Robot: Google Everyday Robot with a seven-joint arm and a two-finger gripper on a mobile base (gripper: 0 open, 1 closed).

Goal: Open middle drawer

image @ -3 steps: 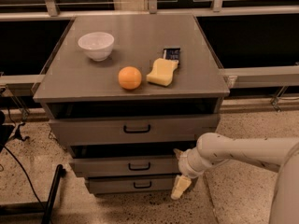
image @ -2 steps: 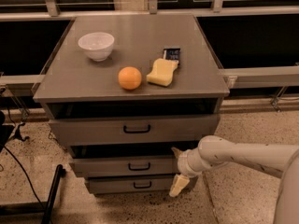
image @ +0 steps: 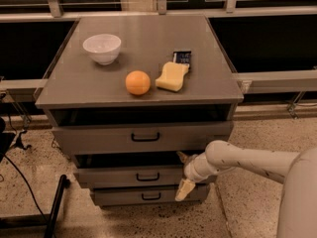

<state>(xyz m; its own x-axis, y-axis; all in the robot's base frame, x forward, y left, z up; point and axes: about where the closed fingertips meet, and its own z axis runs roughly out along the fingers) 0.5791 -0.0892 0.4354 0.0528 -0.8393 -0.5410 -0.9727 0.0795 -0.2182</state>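
You see the table (image: 89,90) with three grey drawers under its front edge. The middle drawer (image: 114,176) runs left to right, its handle facing you. Your hand (image: 183,175) is at its right end, fingers spread open over the front. The writing on the dark packet (image: 182,57) is not readable.

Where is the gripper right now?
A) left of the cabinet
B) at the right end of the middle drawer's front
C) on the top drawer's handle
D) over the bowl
B: the gripper sits low at the right end of the middle drawer, well right of its handle.
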